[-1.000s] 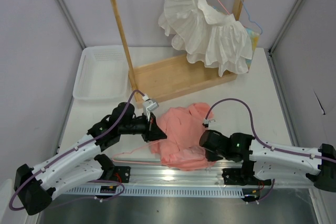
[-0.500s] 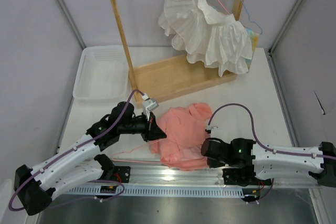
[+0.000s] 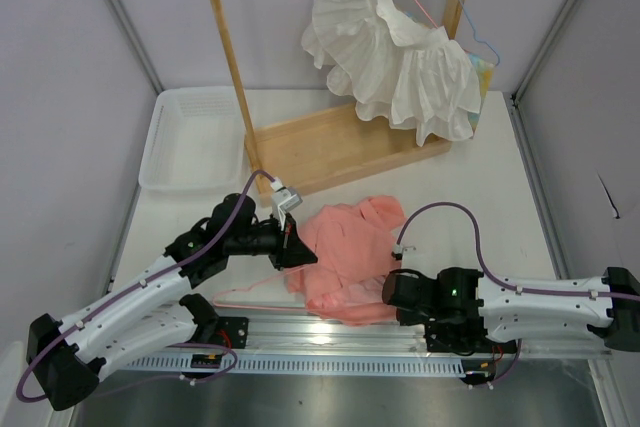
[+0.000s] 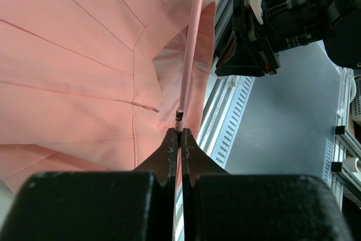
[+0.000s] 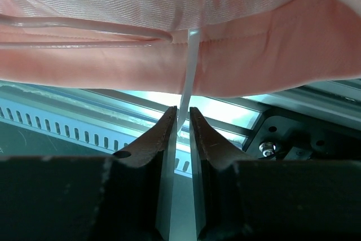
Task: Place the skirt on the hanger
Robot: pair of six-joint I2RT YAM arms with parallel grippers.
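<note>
Two low arms: left hand [image 4: 179, 134] pinches hanger [image 4: 190, 49], right hand [image 5: 180, 125] closes on skirt [image 5: 254, 55].

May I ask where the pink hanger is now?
In the top view, the hanger lies front-left, partly hidden by the skirt, pinched by the left claw.

1. The top external camera is fixed high above and behind both arm bases. It looks forward and down from afar, taking in the whole table [image 3: 500, 197] as far as the wooden rack [image 3: 330, 142].
2. The left wrist camera sits just behind the left gripper [image 4: 179, 134] and looks along its fingers. It is very near: the skirt [image 4: 84, 55] lies ahead and to the left of the tips, and the hanger [image 4: 192, 38] runs straight ahead.
3. The right wrist camera sits behind the right gripper [image 5: 180, 119], close up, with the skirt hem just beyond the tips.
4. Shared ground: all three views see the skirt and the slotted rail [image 5: 56, 117] at the table's near edge. The left wrist view also catches the right arm [image 4: 282, 21], ahead and to the right of its tips.
</note>
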